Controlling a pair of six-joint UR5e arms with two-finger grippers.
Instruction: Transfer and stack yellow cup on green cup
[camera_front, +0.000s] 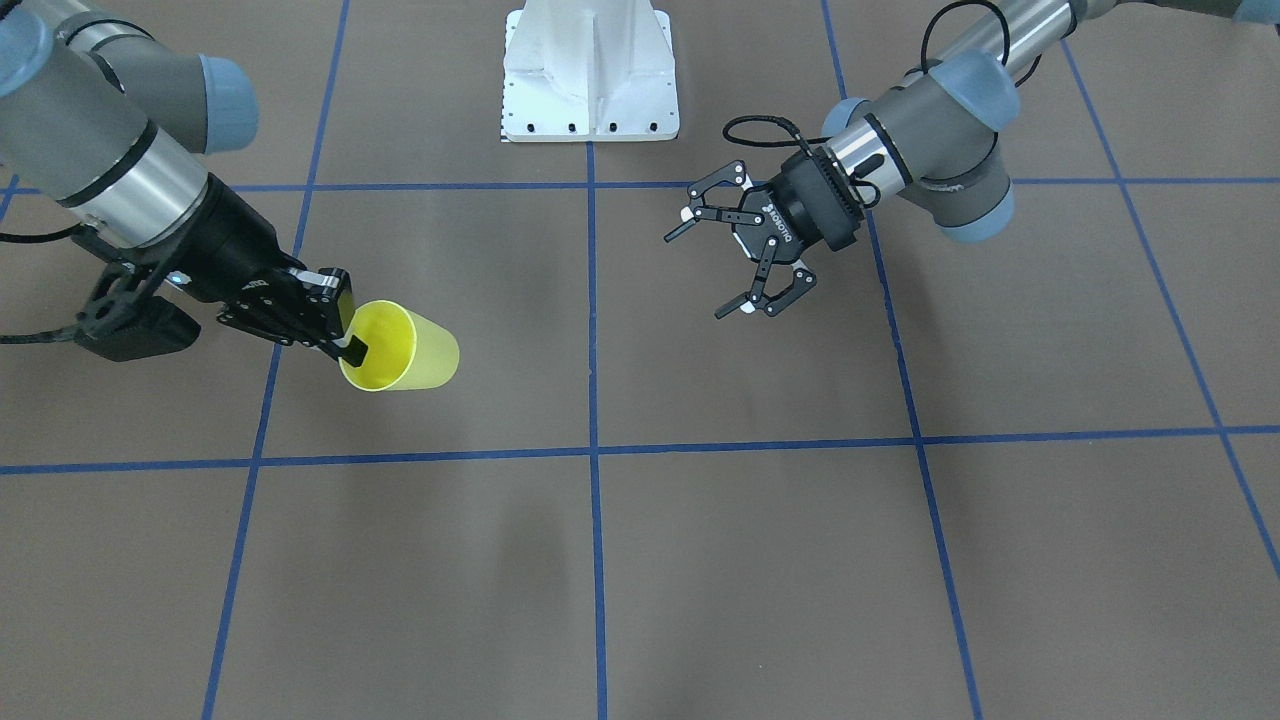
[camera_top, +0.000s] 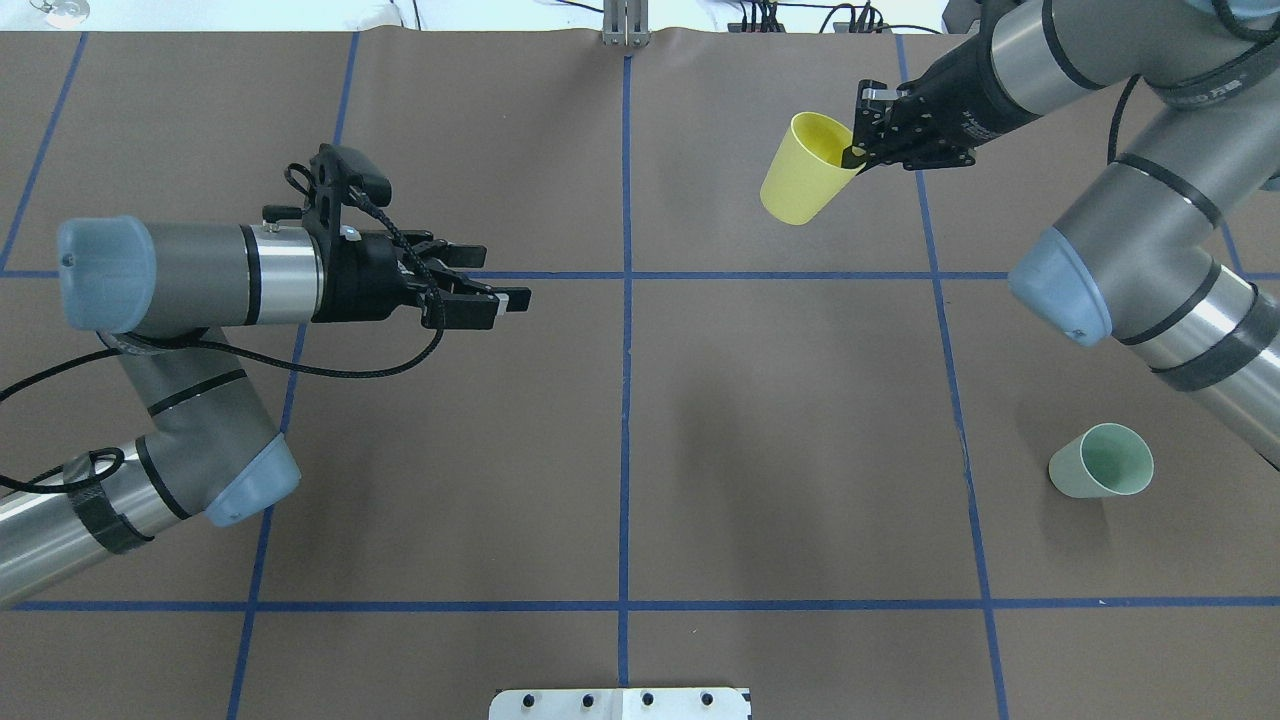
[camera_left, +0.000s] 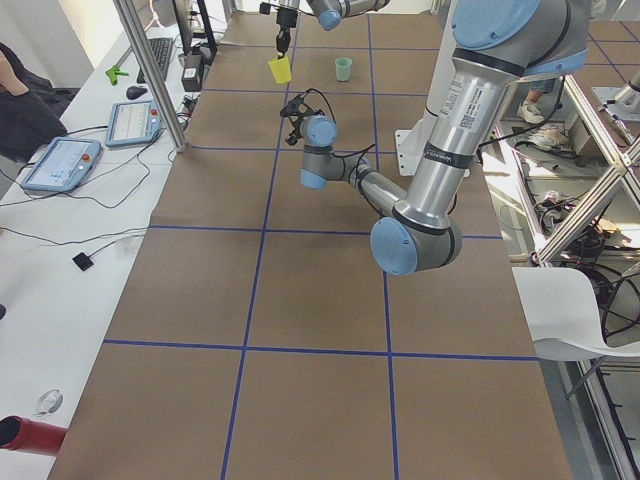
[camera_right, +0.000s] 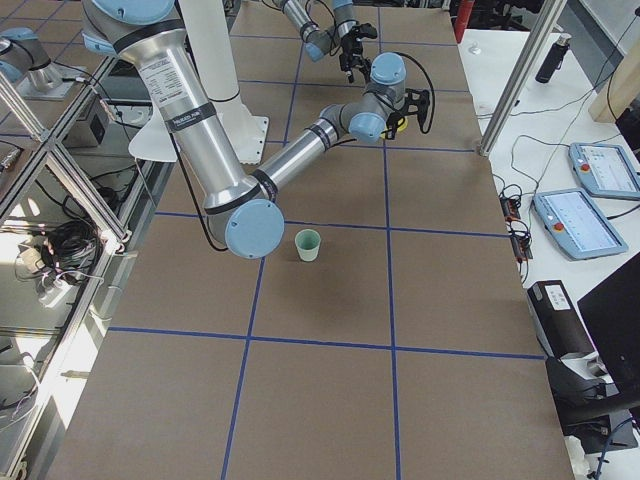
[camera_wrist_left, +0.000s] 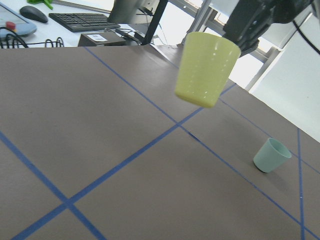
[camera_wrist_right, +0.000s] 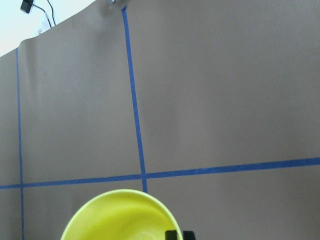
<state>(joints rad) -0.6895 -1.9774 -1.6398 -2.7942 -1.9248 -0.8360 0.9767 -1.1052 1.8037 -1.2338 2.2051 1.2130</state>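
Right hand (camera_top: 858, 155) pinches yellow cup (camera_top: 805, 170) by its rim, tilted, airborne; thin one-wall grip could slip or swing, landing askew on green cup (camera_top: 1100, 462). Left hand (camera_front: 697, 276) open, empty

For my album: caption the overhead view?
Right gripper holds the yellow cup aloft by its rim; green cup stands apart.

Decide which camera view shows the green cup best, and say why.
The overhead exterior view: the green cup stands large and unblocked, its open mouth and wall both visible. The left wrist and exterior right views show it smaller but whole; exterior left shows it tiny and far. The front-facing and right wrist views miss it.
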